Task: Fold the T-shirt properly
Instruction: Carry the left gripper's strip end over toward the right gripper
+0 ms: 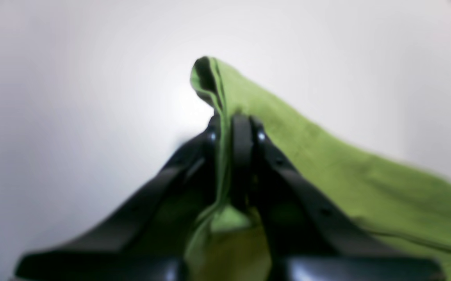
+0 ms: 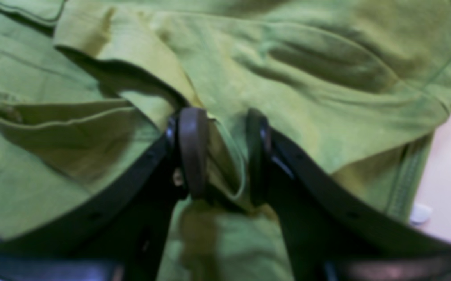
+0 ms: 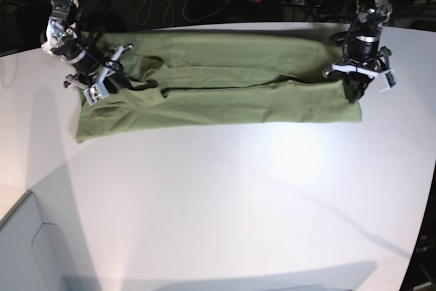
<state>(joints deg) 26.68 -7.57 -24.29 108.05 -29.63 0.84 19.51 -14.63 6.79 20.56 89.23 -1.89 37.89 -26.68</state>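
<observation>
Right, we're at the grab stage of a widthwise fold: the T-shirt (image 3: 225, 97) lies in a long band across the far side of the white table (image 3: 225, 202), an arm at each end. Our left gripper (image 1: 235, 128) is clenched tight on a thin corner of cloth. Our right gripper (image 2: 219, 152) stands partly parted with a bunched fold between its fingers (image 2: 192, 152), apparently gripping it. Next, we judge, one end is carried in toward the middle while the other stays at its end.
</observation>
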